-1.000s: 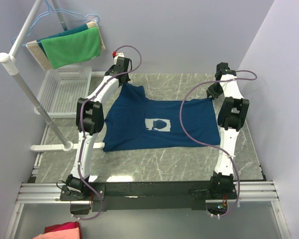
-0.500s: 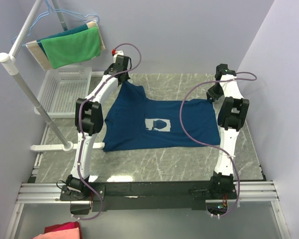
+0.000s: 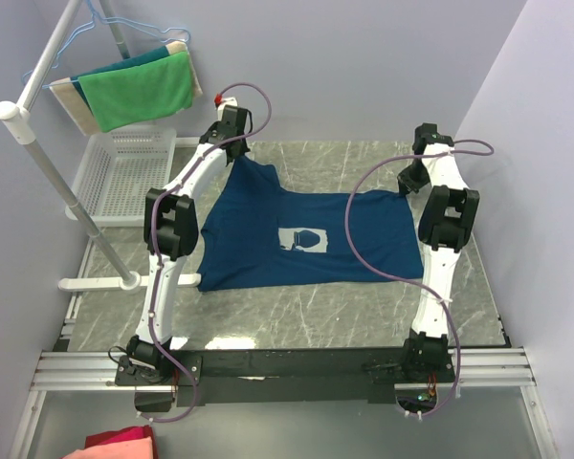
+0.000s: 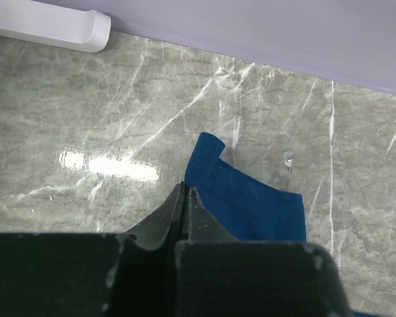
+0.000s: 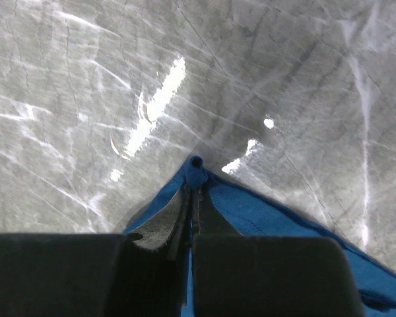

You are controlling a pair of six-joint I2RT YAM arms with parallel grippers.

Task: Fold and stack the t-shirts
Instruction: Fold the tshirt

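My left pincer (image 4: 185, 193) and right pincer (image 5: 195, 181) were each clamped on an upper corner of the t-shirt (image 3: 306, 239), spread mid-frame on the counter (image 3: 316, 306). I judged both corners needed lifting evenly, taut, without slipping.

The t-shirt (image 3: 306, 239) lies spread on the table (image 3: 306, 311), a basket (image 3: 124, 177) sits beside the table's far left corner, and a towel (image 3: 139, 91) hangs on the rack (image 3: 48, 158) above it.
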